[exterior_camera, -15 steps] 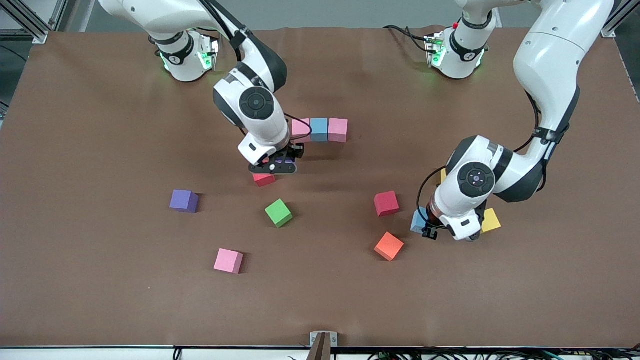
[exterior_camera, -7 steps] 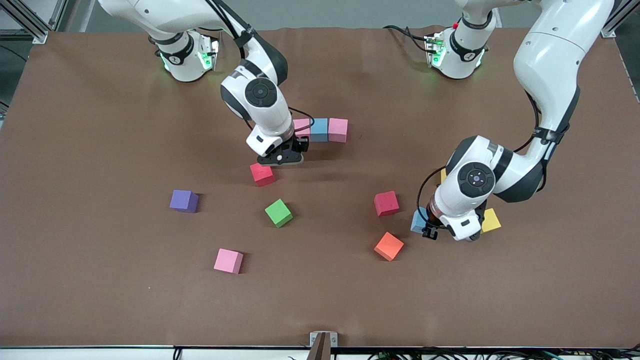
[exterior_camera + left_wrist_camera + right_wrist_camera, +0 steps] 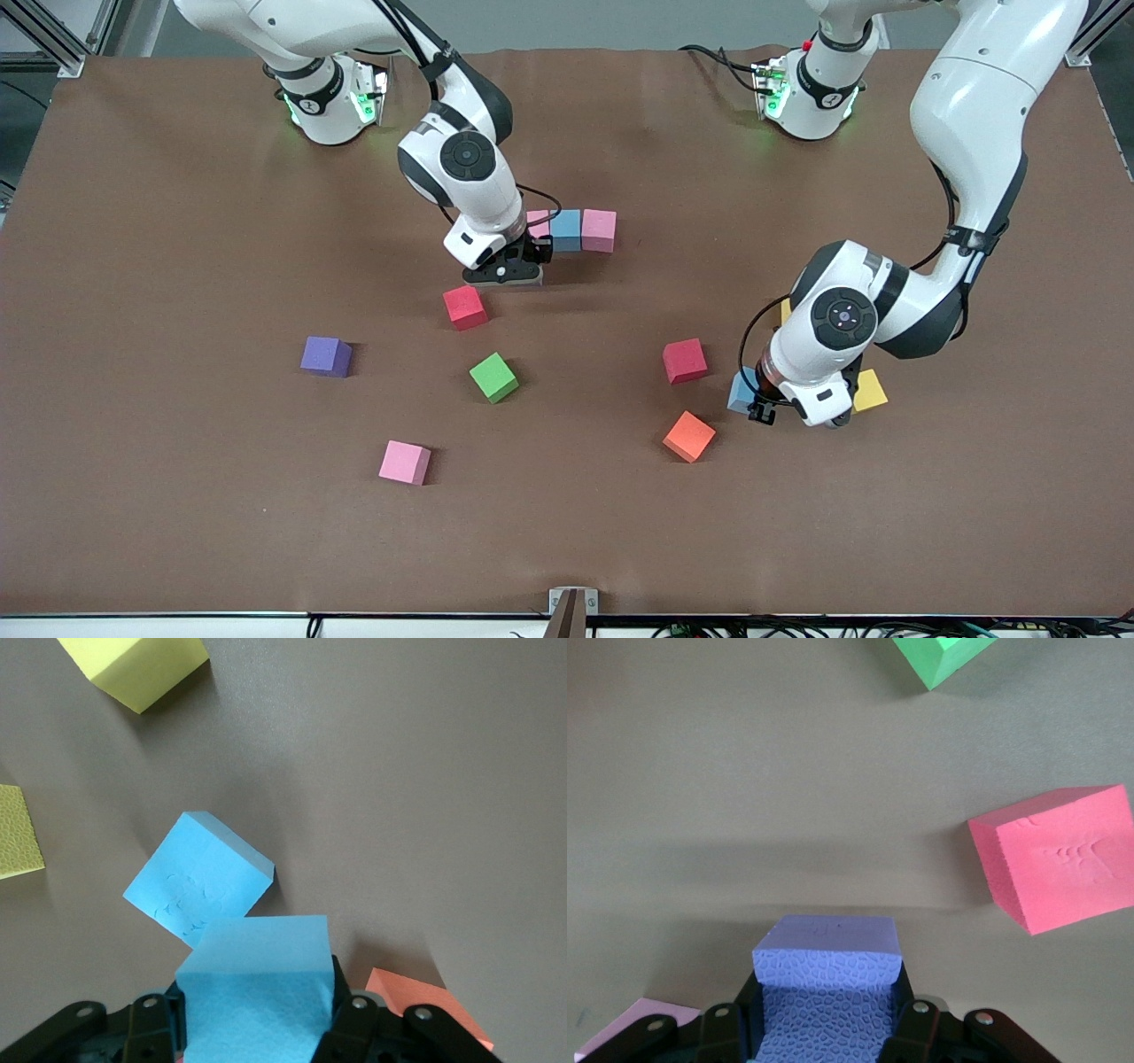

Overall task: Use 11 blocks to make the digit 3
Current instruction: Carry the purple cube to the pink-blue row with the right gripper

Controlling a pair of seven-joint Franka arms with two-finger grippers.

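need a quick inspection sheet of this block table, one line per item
surface: brown mat covers the table, lightly creased.
job's things: row of pink, light blue and pink blocks started; loose red blocks, green block, orange block, purple block, pink block, light blue block.
clutter: yellow blocks by the left arm.
grippers: right gripper shut on a purple cube, beside the row's end; left gripper shut on a light blue cube, over the loose light blue block.
cables: black leads on both wrists and at the left arm's base.
surroundings: metal frame at the corners.
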